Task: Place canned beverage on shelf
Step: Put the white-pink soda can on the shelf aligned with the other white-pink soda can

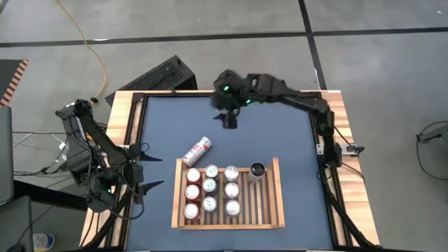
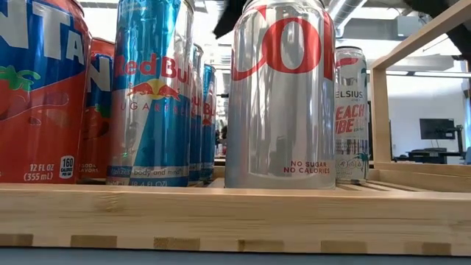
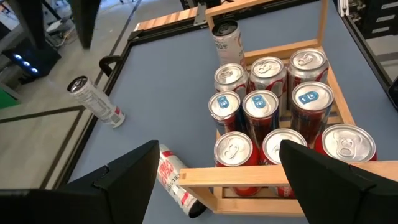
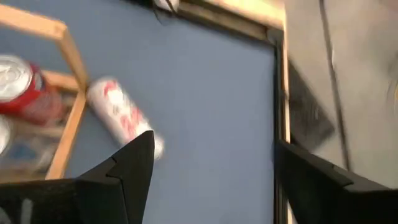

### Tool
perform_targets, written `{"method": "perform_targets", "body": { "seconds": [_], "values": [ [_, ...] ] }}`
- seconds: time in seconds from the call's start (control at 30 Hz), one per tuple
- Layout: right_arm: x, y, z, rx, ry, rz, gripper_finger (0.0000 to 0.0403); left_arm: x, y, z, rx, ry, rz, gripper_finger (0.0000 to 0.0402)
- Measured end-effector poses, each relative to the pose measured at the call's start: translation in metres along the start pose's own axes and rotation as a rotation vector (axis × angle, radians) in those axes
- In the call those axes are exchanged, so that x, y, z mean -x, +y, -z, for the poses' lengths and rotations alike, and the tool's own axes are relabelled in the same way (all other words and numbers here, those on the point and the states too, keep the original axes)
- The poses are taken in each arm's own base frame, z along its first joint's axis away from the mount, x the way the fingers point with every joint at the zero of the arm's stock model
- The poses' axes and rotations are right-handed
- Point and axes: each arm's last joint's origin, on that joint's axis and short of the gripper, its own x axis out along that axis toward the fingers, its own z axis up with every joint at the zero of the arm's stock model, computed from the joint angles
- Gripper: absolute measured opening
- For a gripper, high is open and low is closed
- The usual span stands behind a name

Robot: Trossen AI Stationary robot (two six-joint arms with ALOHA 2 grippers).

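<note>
Holding ten upright cans: light-wood shelf lying at table's near middle, nine in a three-by-three block, a dark-topped can standing apart at the back rail. Lying on its side on blue tabletop, just beside shelf's back left corner: red-and-white can. Showing labels only in low view: Red Bull can, silver Coke can, Celsius can. Hovering over table's far middle, fingers spread, gripping nothing: right gripper. Waiting at table's left edge, fingers apart, empty: left gripper.
</note>
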Motion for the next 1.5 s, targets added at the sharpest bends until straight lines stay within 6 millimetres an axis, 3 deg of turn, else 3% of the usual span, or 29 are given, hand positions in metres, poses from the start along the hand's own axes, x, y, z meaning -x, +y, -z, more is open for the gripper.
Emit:
{"method": "perform_targets", "body": {
  "seconds": [0.07,0.2,0.4,0.53,1.07,1.33,1.5],
  "values": [
    [-0.02,0.011,-0.01,0.088,-0.045,-0.004,0.0296,0.0,0.0,0.0,0.0,0.0,0.0,0.032],
    [-0.068,0.031,-0.01,0.196,-0.001,-0.059,0.0296,0.0,0.0,0.001,-0.003,0.004,-0.002,0.032],
    [-0.13,0.051,0.005,0.284,0.115,-0.129,0.0296,0.0,0.0,0.002,0.004,0.019,0.006,0.032],
    [-0.155,0.057,0.013,0.288,0.13,-0.189,0.0296,-0.001,0.0,0.002,0.005,0.02,-0.004,0.032],
    [-0.218,0.079,0.039,0.375,0.198,-0.279,0.0295,-0.001,0.002,0.005,0.002,0.026,-0.035,0.032],
    [-0.224,0.081,0.042,0.369,0.225,-0.261,0.0292,-0.001,0.002,0.004,0.005,0.025,-0.036,0.032],
    [-0.223,0.083,0.044,0.347,0.264,-0.25,0.0252,-0.001,0.002,0.004,0.005,0.026,-0.035,0.032]
  ]
}}
